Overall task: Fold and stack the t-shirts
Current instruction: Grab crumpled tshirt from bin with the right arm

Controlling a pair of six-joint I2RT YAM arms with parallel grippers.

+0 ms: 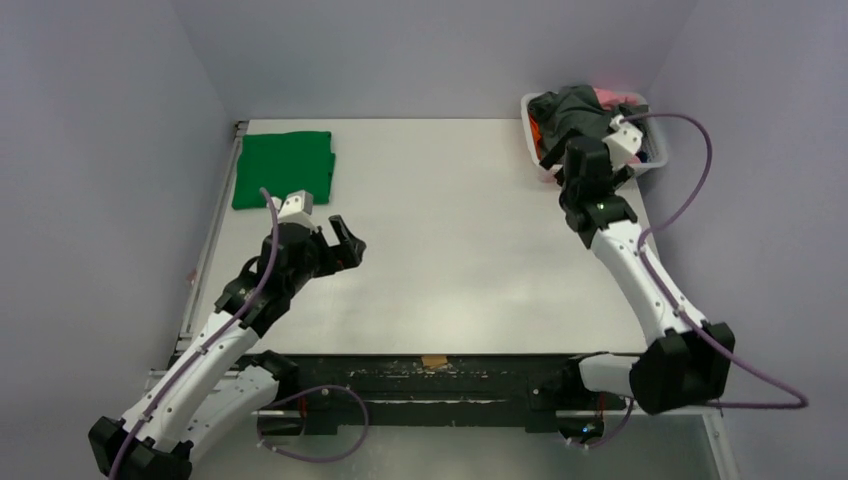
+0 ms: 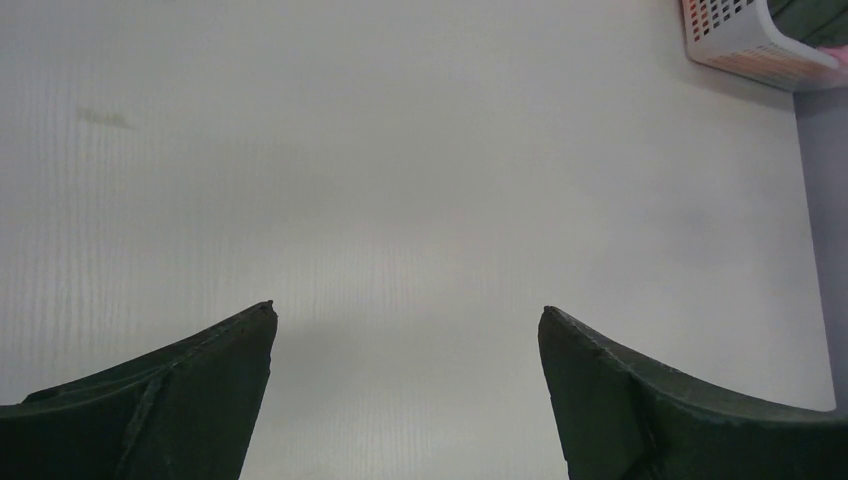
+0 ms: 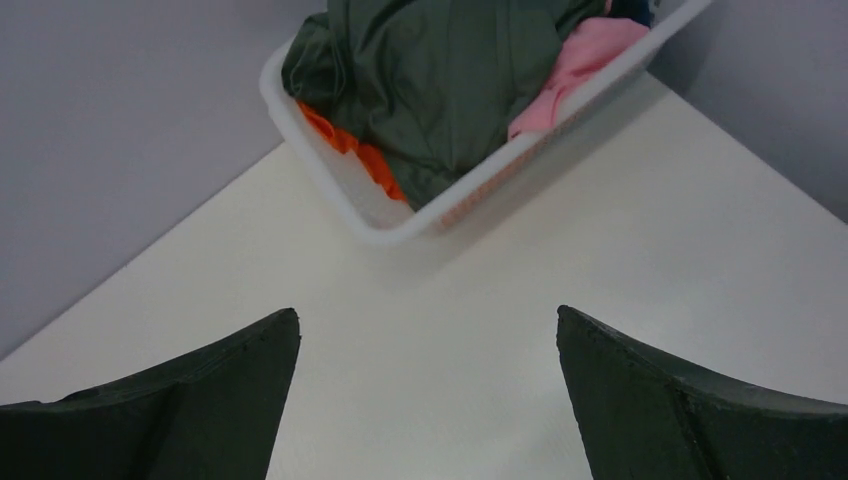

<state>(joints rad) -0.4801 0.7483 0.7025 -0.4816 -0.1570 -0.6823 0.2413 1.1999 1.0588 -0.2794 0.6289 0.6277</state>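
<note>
Green t-shirt (image 1: 284, 168) is seen folded into a flat rectangle at the far-left corner of the tabletop (image 1: 460, 260); dark grey t-shirt (image 3: 440, 80) is seen crumpled in the white mesh basket (image 3: 330, 180) at the far-right corner, heaped over orange cloth (image 3: 352, 150) w/ pink cloth (image 3: 585, 60) beside it. Left pincer (image 2: 408, 315) is held apart, nothing between its fingers, over bare tabletop near the green shirt but not touching it; right pincer (image 3: 428, 315) is likewise spread wide & empty, aimed at the basket from just short of its rim.

Risks, as judged: orange or pink cloth could be pinched along w/ the grey shirt, since the pieces are tangled & overlapping; the basket, prob. light, could be dragged or tipped if cloth snags on the mesh or a finger catches the rim; only a thin fold might be gripped, so the shirt could slip out mid-lift; the folded green shirt could be mussed if brushed by the left arm.

Materials: shirts are soft, limp, matte cloth w/ deep creases; the basket is rigid plastic w/ perforated walls & a rounded rim; the tabletop is pale, smooth, faintly ribbed in the left wrist view; pincer fingers are dark, matte, tapering to blunt tips.
</note>
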